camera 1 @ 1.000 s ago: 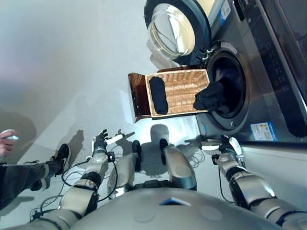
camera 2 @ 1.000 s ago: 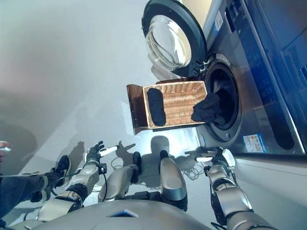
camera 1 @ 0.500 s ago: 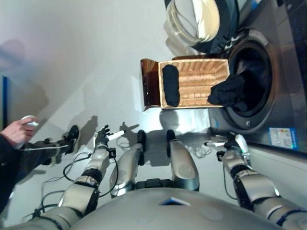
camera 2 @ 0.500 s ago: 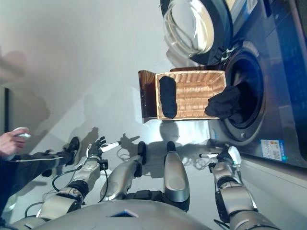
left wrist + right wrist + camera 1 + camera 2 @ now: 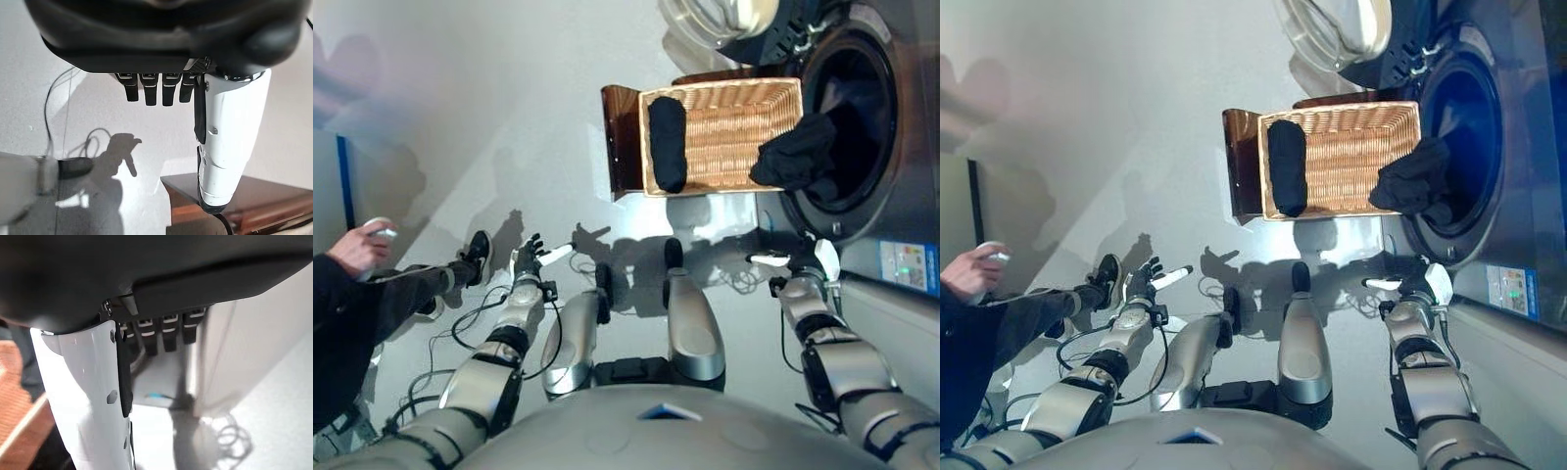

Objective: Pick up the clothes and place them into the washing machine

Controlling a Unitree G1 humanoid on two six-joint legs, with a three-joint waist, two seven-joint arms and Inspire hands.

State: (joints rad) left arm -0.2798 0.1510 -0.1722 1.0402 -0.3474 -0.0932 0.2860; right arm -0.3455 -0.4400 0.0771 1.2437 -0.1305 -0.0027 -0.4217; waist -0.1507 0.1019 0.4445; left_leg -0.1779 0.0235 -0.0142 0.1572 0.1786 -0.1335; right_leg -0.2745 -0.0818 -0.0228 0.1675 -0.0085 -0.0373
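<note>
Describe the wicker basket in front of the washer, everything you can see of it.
The wicker basket is rectangular, woven of light tan strands, open-topped, sitting on a dark brown wooden stand on the floor, right before the washing machine's open drum. A dark rolled garment lies inside along the end away from the machine. Another dark garment drapes over the end by the machine, reaching into the drum. Neither hand touches it.

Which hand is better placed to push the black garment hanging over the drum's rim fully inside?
Probably the right hand: it is open and empty, on the washing machine's side, below the black garment draped between basket and drum. The left hand, also open, is across by the person.
</note>
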